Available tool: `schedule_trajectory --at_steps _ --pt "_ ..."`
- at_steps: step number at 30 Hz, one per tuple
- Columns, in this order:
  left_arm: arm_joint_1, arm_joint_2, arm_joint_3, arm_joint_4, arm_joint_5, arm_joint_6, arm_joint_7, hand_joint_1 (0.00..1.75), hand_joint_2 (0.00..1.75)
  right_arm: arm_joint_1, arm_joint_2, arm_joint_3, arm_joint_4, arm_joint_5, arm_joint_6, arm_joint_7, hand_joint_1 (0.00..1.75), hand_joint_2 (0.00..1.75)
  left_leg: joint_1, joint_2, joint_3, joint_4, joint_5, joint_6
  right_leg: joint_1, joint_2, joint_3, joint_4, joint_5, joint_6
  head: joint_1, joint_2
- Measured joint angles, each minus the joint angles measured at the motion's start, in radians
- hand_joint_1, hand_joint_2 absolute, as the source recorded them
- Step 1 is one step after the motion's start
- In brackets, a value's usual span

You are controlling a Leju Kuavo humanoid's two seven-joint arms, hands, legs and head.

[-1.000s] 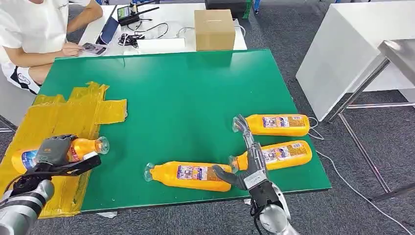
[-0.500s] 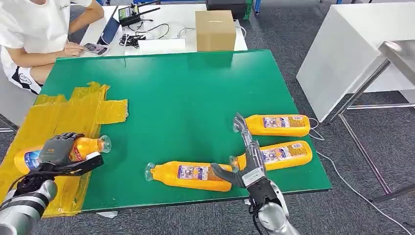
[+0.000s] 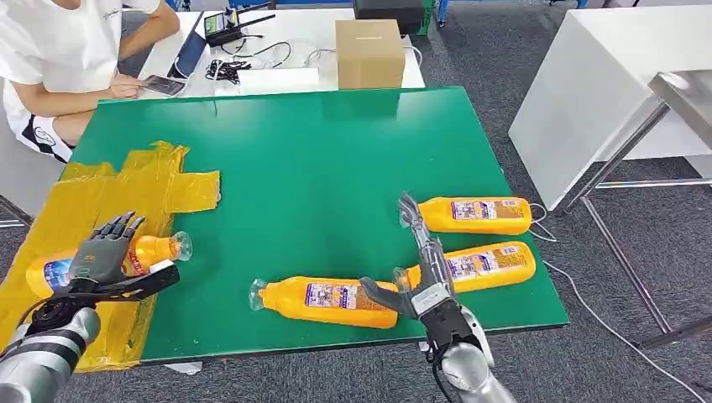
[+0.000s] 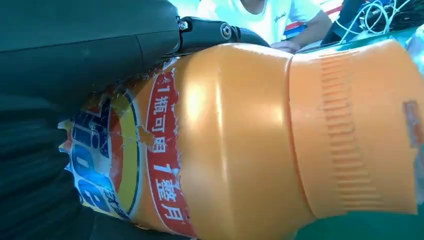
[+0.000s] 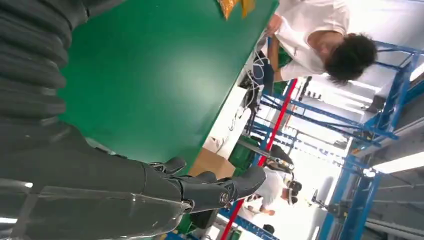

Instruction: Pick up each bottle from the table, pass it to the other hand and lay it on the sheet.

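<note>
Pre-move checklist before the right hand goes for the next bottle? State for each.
1. Left hand let go of the delivered bottle: ok, fingers spread above it.
2. Delivered bottle lies on the yellow sheet: ok for the body; the cap end reaches the sheet's edge.
3. Right hand empty: ok, fingers extended, nothing in them.
4. Near bottle reachable: ok, it lies flat beside the right hand's thumb.
5. Other two bottles out of the way: cannot tell; the right hand sits close to their cap ends.
6. Person away from the working area: ok, their hands are at the far table.
</note>
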Motion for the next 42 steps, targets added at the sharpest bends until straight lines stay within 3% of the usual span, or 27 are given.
schedule_trajectory --at_steps 17,23,26,30,42 --pt "0.005 -0.003 0.001 0.0 0.037 0.0 -0.03 0.0 1.75 -0.02 -0.005 0.013 0.019 0.073 0.003 0.025 0.0 1.75 0.0 0.0 0.0 0.0 0.0 0.0 0.0 0.0 0.0 0.0 0.0 0.0 0.0 0.0" --pt "0.043 -0.027 0.011 -0.028 0.083 0.148 -0.101 0.0 1.75 -0.021 -0.012 0.023 0.033 0.119 0.0 0.039 0.0 1.75 -0.001 0.0 0.0 0.0 0.0 0.0 -0.002 0.0 -0.002 0.0 0.0 0.001 0.0 0.0" --pt "0.084 -0.042 0.01 -0.125 -0.084 0.244 0.03 0.0 1.75 -0.021 -0.012 0.027 0.039 0.13 -0.003 0.054 0.0 1.75 -0.001 0.001 -0.005 0.0 0.0 0.0 -0.002 0.0 -0.007 0.0 0.0 0.001 0.0 0.0" --pt "0.098 -0.064 0.011 -0.224 -0.08 0.258 0.034 0.0 1.75 -0.011 -0.013 0.027 0.047 0.166 -0.021 0.077 0.0 1.75 -0.001 0.001 -0.01 0.001 0.001 0.002 -0.002 0.0 -0.011 0.0 0.001 0.001 0.0 0.0" --pt "0.169 -0.081 0.001 -0.559 0.141 0.17 0.023 0.0 1.75 0.016 -0.034 0.039 0.077 0.472 -0.084 0.219 0.0 1.75 -0.001 0.004 -0.013 0.001 -0.001 0.001 -0.001 0.001 -0.014 0.0 0.0 0.001 0.0 0.0"
